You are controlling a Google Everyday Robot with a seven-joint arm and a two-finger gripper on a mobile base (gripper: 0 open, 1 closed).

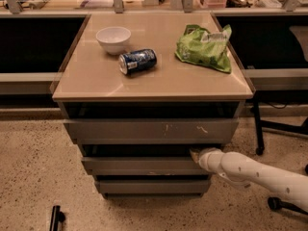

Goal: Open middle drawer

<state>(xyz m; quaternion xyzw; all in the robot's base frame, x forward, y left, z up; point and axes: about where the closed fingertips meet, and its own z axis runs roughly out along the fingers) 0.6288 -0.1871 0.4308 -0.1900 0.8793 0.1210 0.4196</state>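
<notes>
The middle drawer (139, 166) is a plain grey front, second of three under the tan cabinet top. It sits slightly out from the cabinet, with a dark gap above it. Above it is the top drawer front (149, 130) with white scratch marks; below it is the smallest bottom front (151, 186). My gripper (195, 155) comes in from the lower right on a white arm (250, 173). Its tip is at the upper right edge of the middle drawer, reaching into the gap above the front.
On the cabinet top (96, 76) stand a white bowl (113, 39), a blue can lying on its side (138, 61) and a green chip bag (204, 48). A chair base (276, 129) is at the right. A black object (56, 218) lies on the speckled floor.
</notes>
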